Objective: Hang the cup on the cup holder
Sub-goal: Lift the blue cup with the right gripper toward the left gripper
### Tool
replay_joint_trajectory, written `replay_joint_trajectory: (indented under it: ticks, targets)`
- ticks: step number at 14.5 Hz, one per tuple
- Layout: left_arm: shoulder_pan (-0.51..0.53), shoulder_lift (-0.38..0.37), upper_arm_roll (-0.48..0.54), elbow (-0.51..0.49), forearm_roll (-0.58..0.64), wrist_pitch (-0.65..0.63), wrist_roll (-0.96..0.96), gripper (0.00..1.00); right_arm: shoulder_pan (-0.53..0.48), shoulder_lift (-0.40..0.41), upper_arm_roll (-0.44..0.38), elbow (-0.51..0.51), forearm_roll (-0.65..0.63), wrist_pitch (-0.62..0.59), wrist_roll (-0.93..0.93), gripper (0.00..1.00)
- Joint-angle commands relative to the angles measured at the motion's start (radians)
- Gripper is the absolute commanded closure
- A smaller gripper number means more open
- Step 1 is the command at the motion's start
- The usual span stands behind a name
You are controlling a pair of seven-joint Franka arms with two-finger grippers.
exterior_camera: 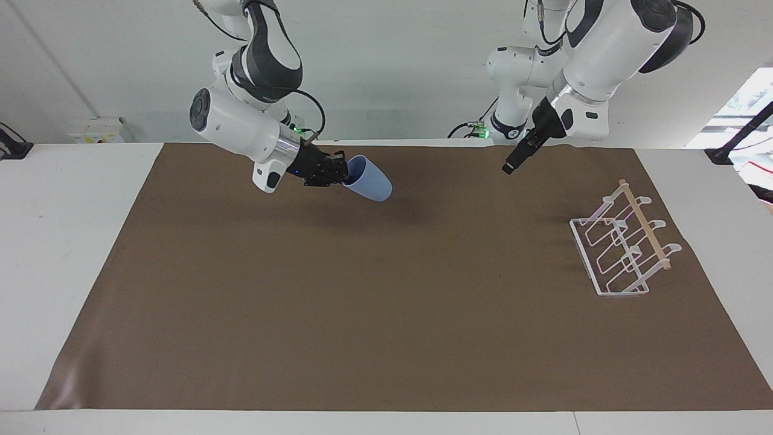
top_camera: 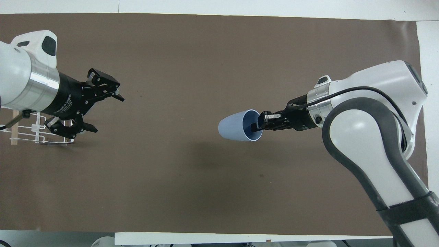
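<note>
**Blue cup held in the air, rack waiting at the end of the mat**

The right end effector [exterior_camera: 343,175] hangs over the brown mat [exterior_camera: 386,314], about halfway from front to back and toward the right arm's end of the surface. It is clenched on the small light-blue plastic cup [exterior_camera: 368,179]. One finger [top_camera: 256,124] goes inside the cup's mouth and the other presses on the outside of the rim. The cup has no handle and is wider at the rim than at the bottom. It is up off the mat and lies tilted on its side, with its bottom pointing toward the left arm's end of the surface. A soft dark shadow [exterior_camera: 410,211] lies on the mat under it.

The left end effector [exterior_camera: 510,166] also hangs over the mat, between the cup and the rack. Its fingers [top_camera: 103,78] are spread wide and it holds nothing. It points toward the cup.

The small white wire rack with looped prongs and a thin wooden rod on top [exterior_camera: 622,248] stands on the mat at the left arm's end of the surface. It is well apart from the cup. No cup hangs on it. In the overhead view the left arm covers most of the rack [top_camera: 34,132].

The white surface [exterior_camera: 60,241] shows around the mat's edges.
</note>
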Motion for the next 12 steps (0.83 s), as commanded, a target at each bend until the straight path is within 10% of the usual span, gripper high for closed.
replay_joint_trajectory:
  ticks: [1,12]
  targets:
    - [-0.055,-0.041,0.013,-0.055,-0.109,0.048,-0.204,0.00,0.039,-0.005,-0.001,-0.010,0.030,0.014,0.029,1.00]
    - [-0.257,0.051,0.015,-0.169,-0.407,0.405,-0.471,0.01,0.110,-0.005,0.002,-0.033,0.096,0.086,0.102,1.00]
